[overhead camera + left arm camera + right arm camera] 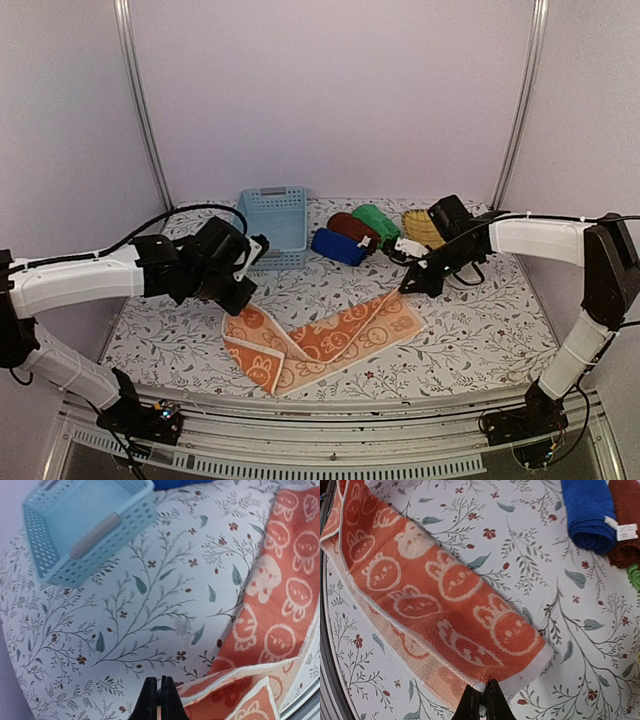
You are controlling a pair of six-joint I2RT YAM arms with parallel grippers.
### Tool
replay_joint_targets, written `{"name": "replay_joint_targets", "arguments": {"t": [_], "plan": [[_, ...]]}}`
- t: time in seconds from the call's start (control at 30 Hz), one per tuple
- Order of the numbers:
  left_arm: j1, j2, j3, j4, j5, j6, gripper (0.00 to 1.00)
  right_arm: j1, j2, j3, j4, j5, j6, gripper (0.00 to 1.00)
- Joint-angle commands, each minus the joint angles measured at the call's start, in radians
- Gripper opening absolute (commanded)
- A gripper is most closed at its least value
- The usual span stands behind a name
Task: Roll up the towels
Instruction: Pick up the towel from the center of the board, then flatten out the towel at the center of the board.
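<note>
Left pincer [159,697] pinched shut on the crumpled, doubled-over end of the orange towel, black tips together over the floral tablecloth [150,605], with the perforated light blue plastic basket [125,520] well ahead to the left. Right pincer [484,700] likewise closed tight, tips at the white-hemmed corner of that same long, nubby, rabbit-patterned strip; cannot tell whether any hem is nipped. Far ahead to its right, soft rolled cylinders side by side: blue towel [587,515], maroon towel [625,515], green towel [377,222].

White tubular links [70,280], black joints [612,258], thin black cables [180,209], slim dark tools [159,681].
</note>
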Motion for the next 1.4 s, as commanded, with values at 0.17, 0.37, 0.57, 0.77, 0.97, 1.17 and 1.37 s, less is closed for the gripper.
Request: {"name": "replay_joint_targets", "arguments": {"t": [0.17, 0.37, 0.57, 0.77, 0.97, 1.17, 1.37], "plan": [[0.097, -0.295, -0.011, 0.015, -0.325, -0.081, 0.00, -0.121, -0.064, 0.315, -0.180, -0.117, 0.059, 0.06], [0.097, -0.422, 0.014, 0.021, -0.385, -0.076, 0.00, -0.125, -0.145, 0.432, -0.287, -0.107, 0.078, 0.06], [0.089, -0.540, 0.059, -0.063, -0.344, -0.145, 0.00, -0.124, -0.339, 0.380, -0.368, -0.156, 0.046, 0.07], [0.060, -0.747, -0.032, 0.016, -0.029, -0.164, 0.00, -0.125, -0.554, 0.223, -0.554, -0.384, -0.096, 0.09], [0.037, -0.796, -0.096, 0.116, 0.066, -0.188, 0.00, -0.125, -0.576, 0.181, -0.666, -0.432, -0.192, 0.08], [0.103, -0.466, -0.124, 0.115, -0.104, -0.225, 0.00, -0.133, -0.374, 0.101, -0.422, -0.248, -0.026, 0.05], [0.421, 0.017, -0.064, 0.212, -0.044, -0.318, 0.00, -0.247, 0.075, 0.261, -0.204, -0.029, 0.122, 0.14]]}}
